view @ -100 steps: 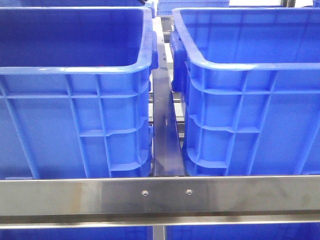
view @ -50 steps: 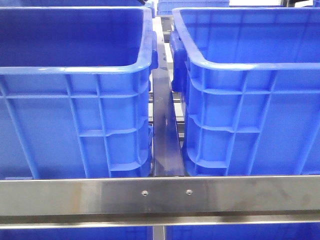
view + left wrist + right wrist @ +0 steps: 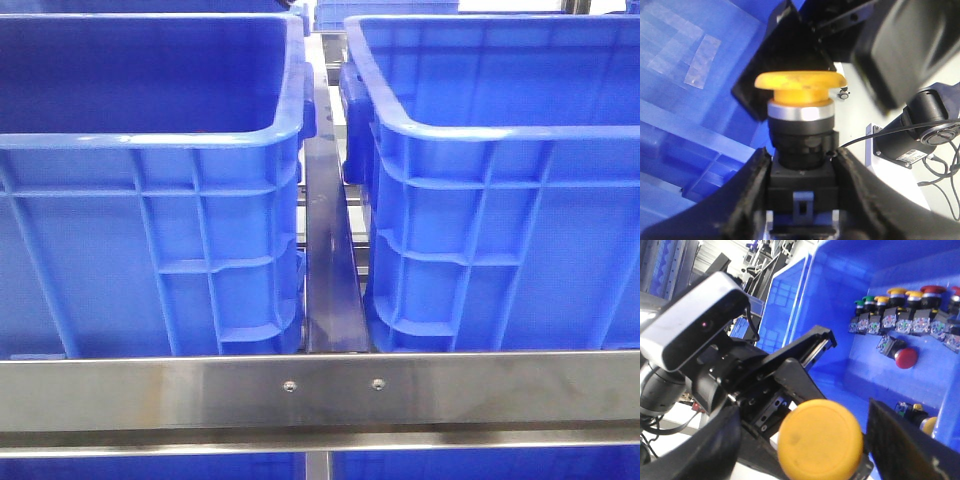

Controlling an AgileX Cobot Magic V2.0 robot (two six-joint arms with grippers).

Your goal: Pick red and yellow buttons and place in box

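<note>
My left gripper is shut on the black body of a yellow button, a mushroom-cap push button with a silver collar, held up in the air. In the right wrist view the same yellow cap sits between the two spread fingers of my right gripper, which is open, with a gap on each side. Behind it a blue crate holds a loose red button lying on its floor. Neither gripper shows in the front view.
Two blue crates stand side by side, left and right, behind a steel rail. A row of several green, yellow and red buttons lines the crate's wall. The left arm's wrist camera is close to my right gripper.
</note>
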